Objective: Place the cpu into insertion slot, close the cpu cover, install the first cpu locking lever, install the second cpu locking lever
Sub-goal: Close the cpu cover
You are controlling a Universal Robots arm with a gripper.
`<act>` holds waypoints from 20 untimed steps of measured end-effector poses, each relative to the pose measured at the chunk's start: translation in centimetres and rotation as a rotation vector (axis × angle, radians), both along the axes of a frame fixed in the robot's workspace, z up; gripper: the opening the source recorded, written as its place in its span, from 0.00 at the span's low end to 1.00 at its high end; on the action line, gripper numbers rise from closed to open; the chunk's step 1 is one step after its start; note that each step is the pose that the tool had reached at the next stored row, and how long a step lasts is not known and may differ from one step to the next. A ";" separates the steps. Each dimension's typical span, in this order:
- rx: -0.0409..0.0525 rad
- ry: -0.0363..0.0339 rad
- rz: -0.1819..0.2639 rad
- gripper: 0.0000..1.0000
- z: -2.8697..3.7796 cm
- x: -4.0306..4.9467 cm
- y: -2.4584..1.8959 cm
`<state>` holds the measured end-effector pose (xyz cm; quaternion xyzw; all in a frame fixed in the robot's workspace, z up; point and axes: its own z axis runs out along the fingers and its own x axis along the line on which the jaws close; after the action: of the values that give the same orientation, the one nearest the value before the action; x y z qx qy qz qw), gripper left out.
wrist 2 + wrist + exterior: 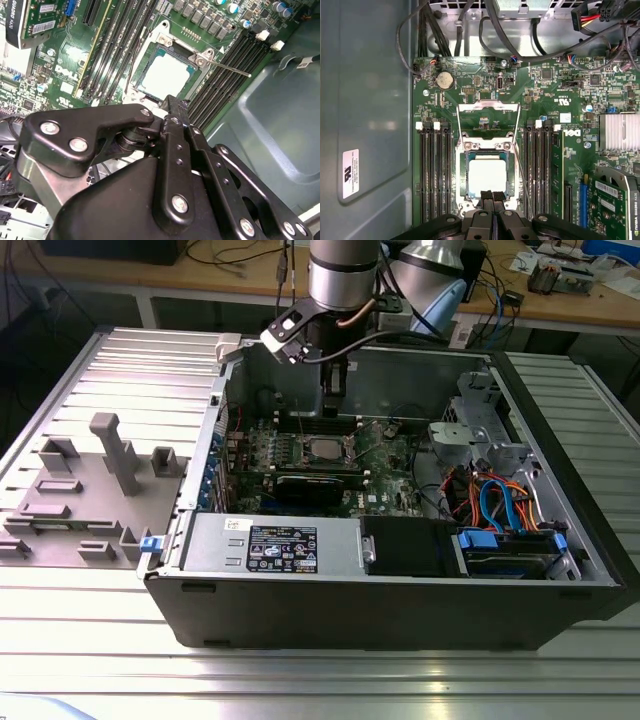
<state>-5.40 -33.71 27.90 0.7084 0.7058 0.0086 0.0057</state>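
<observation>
The cpu (487, 175) lies flat in the insertion slot (462, 150) on the green motherboard, its silver top showing in both wrist views (164, 75). The cpu cover (487, 105) stands swung up, open, at the slot's hinge side. A thin locking lever (230, 68) sticks out free beside the slot, also seen as a thin rod (519, 167). My gripper (492, 196) is shut with nothing between its fingers, hovering over the cpu's edge. In the exterior view the gripper (335, 390) hangs just above the socket (322, 449).
Long black memory slots (434, 170) flank the socket on both sides. A graphics card (615, 200) and a finned heat sink (619, 131) sit nearby. Cables (470, 30) run along the case wall. Drive cage and wiring (500, 500) fill the exterior view's right. A grey fixture (110, 455) stands outside the case.
</observation>
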 end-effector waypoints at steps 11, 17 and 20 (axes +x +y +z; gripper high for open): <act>-0.0001 0.0001 0.000 0.11 0.05 0.00 0.00; -0.0001 0.0001 0.000 0.11 0.06 0.20 0.00; -0.0001 0.0001 0.000 0.11 0.06 0.28 0.00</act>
<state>-5.12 -33.71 27.95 0.7084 0.7058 0.0085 0.0057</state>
